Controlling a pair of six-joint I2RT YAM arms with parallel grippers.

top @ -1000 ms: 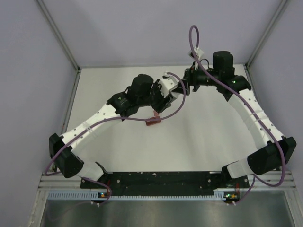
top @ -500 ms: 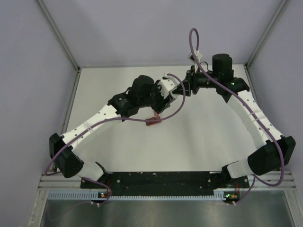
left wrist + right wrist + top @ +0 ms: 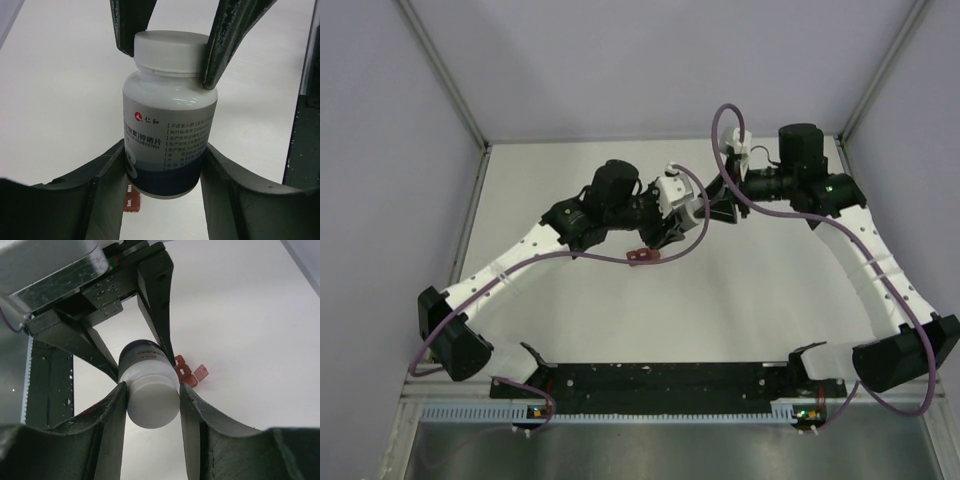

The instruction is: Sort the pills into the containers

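Your left gripper clamps the pill bottle, right gripper pinches its cap; cap on, containers await pills

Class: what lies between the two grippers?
A white pill bottle: left gripper holds its body, right gripper its cap; both wrist views show it.

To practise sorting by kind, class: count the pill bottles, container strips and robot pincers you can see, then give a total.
Pill bottle: 1
Container strip: 1
Pincers: 2, the left pincer and the right pincer
Total: 4
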